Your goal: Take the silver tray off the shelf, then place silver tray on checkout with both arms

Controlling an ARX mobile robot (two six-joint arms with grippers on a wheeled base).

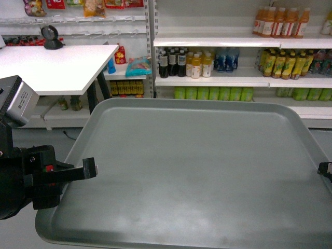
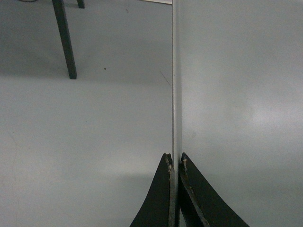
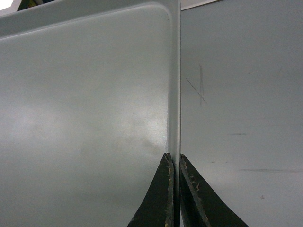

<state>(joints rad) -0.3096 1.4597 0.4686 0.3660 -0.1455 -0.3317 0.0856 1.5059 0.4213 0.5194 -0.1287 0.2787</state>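
Carrying is the step in hand: the large flat rectangular tray of dull grey-green metal with rounded corners and a low rim [image 1: 202, 171] is off the shelf and held level in the air in front of the robot, over the grey floor [image 2: 85, 132]. Left of the tray, the black left claw [image 1: 89, 169] is clenched on the tray's left rim; the left wrist view shows its two fingers [image 2: 163, 198] pinched tight on the thin edge. Up and to the left of the tray stands the plain white rectangular checkout surface [image 1: 57, 65], bearing a small black round scanner [image 1: 51, 37] near its far side. Behind the tray, white store shelves [image 1: 228, 79] carry rows of drink bottles. On the tray's right rim only a sliver of the black right claw [image 1: 326, 171] shows in the head view, but the right wrist view shows it [image 3: 173, 163] clamped on the edge likewise. The next move, as I judge it, calls for turning leftward to the checkout surface, both arms moving evenly so the tray stays flat, then lowering it before letting go.
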